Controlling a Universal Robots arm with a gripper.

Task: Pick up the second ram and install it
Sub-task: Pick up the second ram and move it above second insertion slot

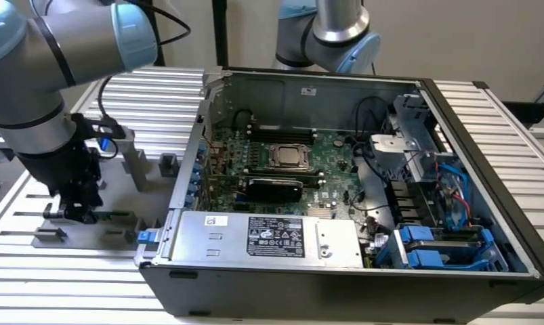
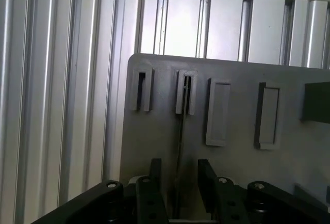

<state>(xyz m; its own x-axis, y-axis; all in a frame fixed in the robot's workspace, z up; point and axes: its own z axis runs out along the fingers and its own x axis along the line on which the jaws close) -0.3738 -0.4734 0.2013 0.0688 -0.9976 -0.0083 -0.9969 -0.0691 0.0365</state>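
Wrist view shows the tool [image 2: 179,168] apart, astride the second ram [image 2: 180,141]; exterior view shows a computer case [image 1: 344,294].

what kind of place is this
Likely a robotics lab or test bench for computer assembly: an opened computer case on a slatted metal surface, with robot arms around it.

My grey arm [image 1: 32,88] reaches in from the exterior view's left, wrist bent, lower section angled down. The black gripper [image 2: 177,175] hangs low at its end, pointing down. In the wrist view both fingers [image 2: 150,188] sit apart, roughly parallel, gap between them.
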